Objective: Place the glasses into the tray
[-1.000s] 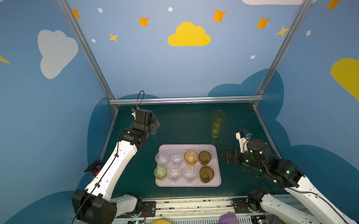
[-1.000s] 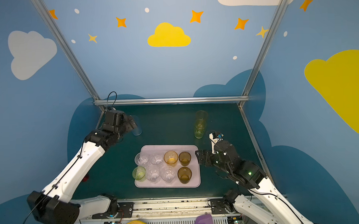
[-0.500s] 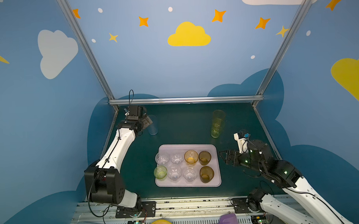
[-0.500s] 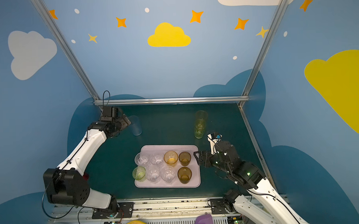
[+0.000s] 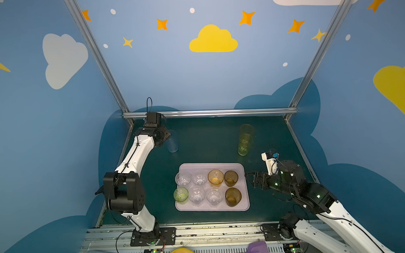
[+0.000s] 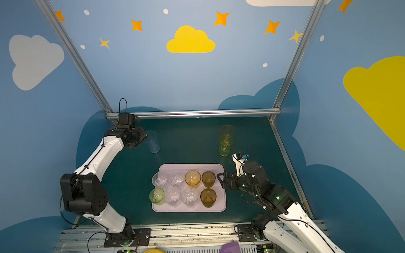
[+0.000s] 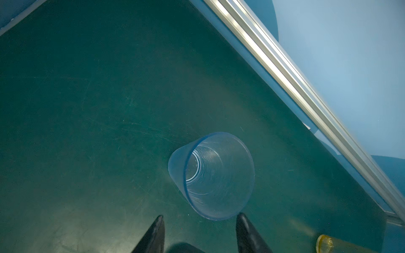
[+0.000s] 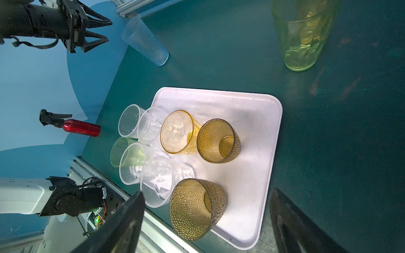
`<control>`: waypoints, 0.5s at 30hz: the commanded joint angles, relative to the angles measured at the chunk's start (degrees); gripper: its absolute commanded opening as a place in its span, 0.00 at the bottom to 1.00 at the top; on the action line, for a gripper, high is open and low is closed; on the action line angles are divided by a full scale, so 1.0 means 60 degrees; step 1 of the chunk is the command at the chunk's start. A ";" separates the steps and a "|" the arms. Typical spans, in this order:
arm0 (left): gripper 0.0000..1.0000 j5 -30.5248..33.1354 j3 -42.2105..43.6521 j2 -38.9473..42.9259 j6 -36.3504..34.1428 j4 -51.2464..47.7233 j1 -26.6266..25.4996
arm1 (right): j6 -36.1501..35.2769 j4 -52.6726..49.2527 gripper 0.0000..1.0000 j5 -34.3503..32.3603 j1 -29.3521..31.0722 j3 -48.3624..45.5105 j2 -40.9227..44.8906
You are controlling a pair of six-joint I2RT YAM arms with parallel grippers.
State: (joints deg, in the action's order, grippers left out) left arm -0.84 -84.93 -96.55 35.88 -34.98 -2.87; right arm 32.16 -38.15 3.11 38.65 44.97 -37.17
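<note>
Left hand (image 7: 200, 229): two black tapered fingers (image 7: 155, 238) parted about halfway, nothing between them, tips just short of the rim of the pale blue glass (image 7: 214, 175). Tall, translucent, faintly ribbed inside, narrowing to a small round base. Upright on the bench (image 7: 87, 109) near the far left corner, close to the aluminium rail (image 7: 285, 78). Bench top dark green, matte, finely scratched.

Right hand (image 5: 250, 179): spread wide and empty, just beside the right rim of the tray (image 5: 212, 167), fingers pointing across it. Tray flat, pale lilac-pink, rectangular, with rounded corners and a low lip. Inside, eight short glasses, upright, in two rows of four:
- four clear faceted glasses (image 5: 199, 178)
- one green glass (image 5: 181, 194) at the near left
- one smooth yellow-amber glass (image 5: 215, 177)
- two brown dimpled glasses (image 5: 231, 177) at the right end

Beyond the tray's far right corner and apart from it, the tall yellow-green glass (image 5: 245, 139), upright on the bench, wavy-walled. Off the bench in the right wrist view, a glossy red spray bottle (image 8: 81, 128) with a black trigger head.
</note>
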 commanded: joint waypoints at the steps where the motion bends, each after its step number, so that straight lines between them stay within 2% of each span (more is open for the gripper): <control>1: 0.49 -0.0613 -0.0471 -0.0335 -0.0030 -0.0519 0.0166 | 0.0030 0.0236 0.87 0.0089 -0.0081 -0.0142 0.0159; 2: 0.48 -0.0677 -0.0555 -0.0457 -0.0053 -0.0573 0.0187 | 0.0038 0.0236 0.88 0.0108 -0.0092 -0.0174 0.0174; 5: 0.38 -0.0830 -0.0935 -0.0822 -0.0146 -0.0896 0.0237 | 0.0072 0.0235 0.88 0.0097 -0.0122 -0.0251 0.0243; 7: 0.40 -0.0878 -0.1213 -0.1046 -0.0204 -0.1158 0.0234 | 0.0102 0.0212 0.88 0.0060 -0.0142 -0.0289 0.0276; 10: 0.35 -0.0814 -0.1533 -0.1347 -0.0260 -0.1604 0.0243 | 0.0147 0.0182 0.88 0.0057 -0.0187 -0.0385 0.0304; 15: 0.35 -0.0688 -0.1754 -0.1545 -0.0390 -0.1983 0.0257 | 0.0191 0.0144 0.88 0.0111 -0.0272 -0.0452 0.0321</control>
State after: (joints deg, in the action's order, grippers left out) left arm -5.41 -93.97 -105.34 34.63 -43.27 -1.61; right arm 32.77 -37.71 3.38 37.45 42.70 -35.70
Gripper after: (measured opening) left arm 0.352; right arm 0.876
